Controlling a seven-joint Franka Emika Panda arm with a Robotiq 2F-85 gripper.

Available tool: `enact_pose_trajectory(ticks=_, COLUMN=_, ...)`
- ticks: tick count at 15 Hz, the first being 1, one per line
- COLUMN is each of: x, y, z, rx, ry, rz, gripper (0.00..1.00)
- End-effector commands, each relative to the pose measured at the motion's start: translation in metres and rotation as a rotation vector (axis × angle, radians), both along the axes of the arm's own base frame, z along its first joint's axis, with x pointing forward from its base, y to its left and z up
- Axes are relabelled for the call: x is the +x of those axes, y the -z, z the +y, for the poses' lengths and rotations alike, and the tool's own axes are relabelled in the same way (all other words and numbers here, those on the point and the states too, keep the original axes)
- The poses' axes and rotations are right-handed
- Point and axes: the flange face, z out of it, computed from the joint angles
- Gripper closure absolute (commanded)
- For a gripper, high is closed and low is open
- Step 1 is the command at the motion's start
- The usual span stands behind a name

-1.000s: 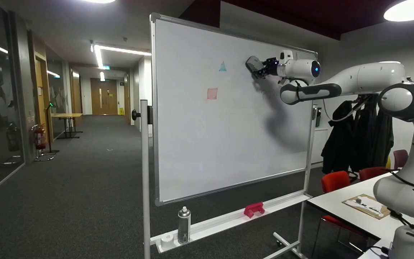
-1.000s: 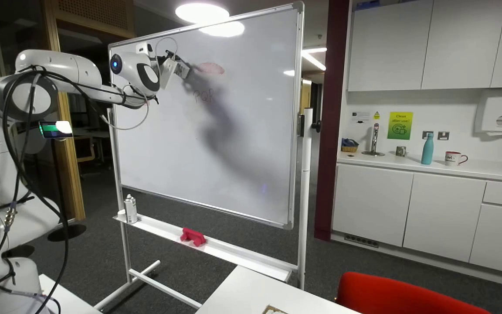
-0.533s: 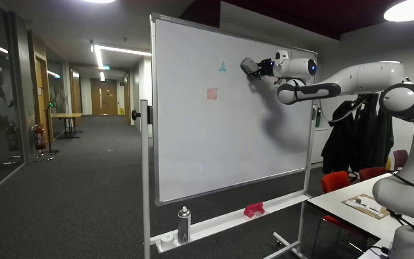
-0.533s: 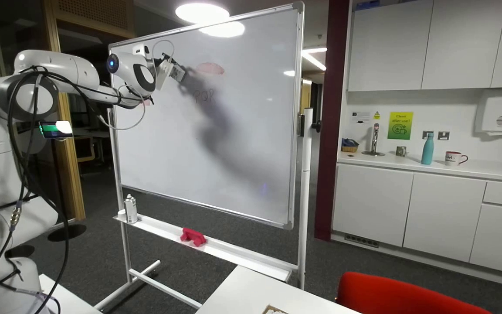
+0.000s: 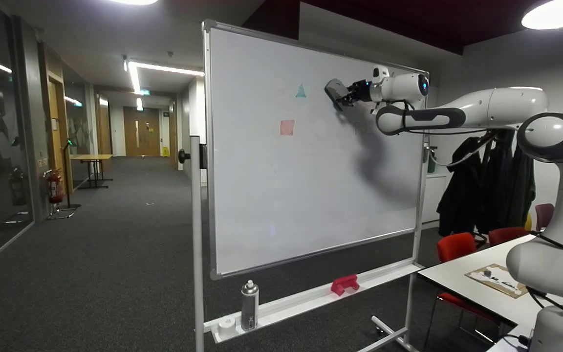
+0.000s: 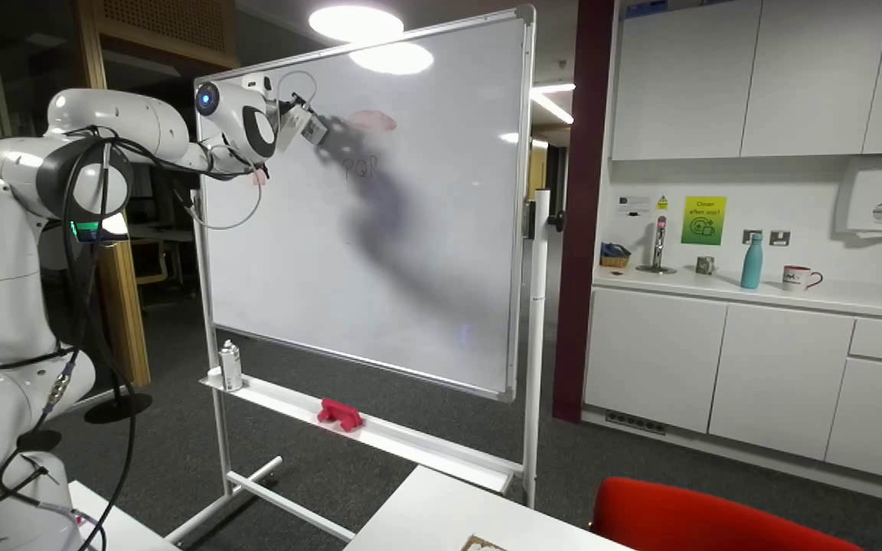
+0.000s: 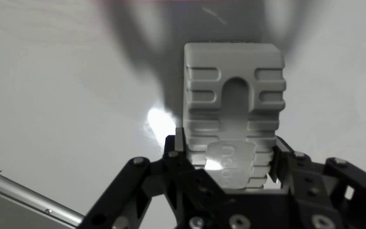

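High up at the whiteboard, the gripper has both fingers pinching the grey eraser by its sides, down at the end with the raised lettering! That eraser sits well above the level of the desk, beyond the corner nearest the board, its face touching the white surface or just off it, I can't tell which. Near it on the board, look: a teal triangle, a pink square, and in an exterior view the letters PQR below a pink oval. Down low, that same desk corner sits just beside the tray; along it a red piece rests, nearer the corner than the silver spray can, which stands upright well apart. A cardboard sheet lies within the desk's edges, and a red chair peeks up just past one of them.
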Motion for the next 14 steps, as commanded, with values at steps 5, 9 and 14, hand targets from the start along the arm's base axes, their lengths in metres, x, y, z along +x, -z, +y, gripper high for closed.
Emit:
enact_pose_trajectory(ticks=5, x=0.015, y=-0.027, z=-0.028, rx=0.054, ry=-0.036, rz=-0.033, gripper=0.66)
enact_pose_trajectory(ticks=9, x=0.013, y=-0.037, z=-0.027, rx=0.056, ry=-0.062, rz=-0.074, gripper=0.66)
enact_pose_trajectory(ticks=14, x=0.01, y=-0.052, z=-0.025, rx=0.033, ry=-0.085, rz=-0.117, gripper=0.66)
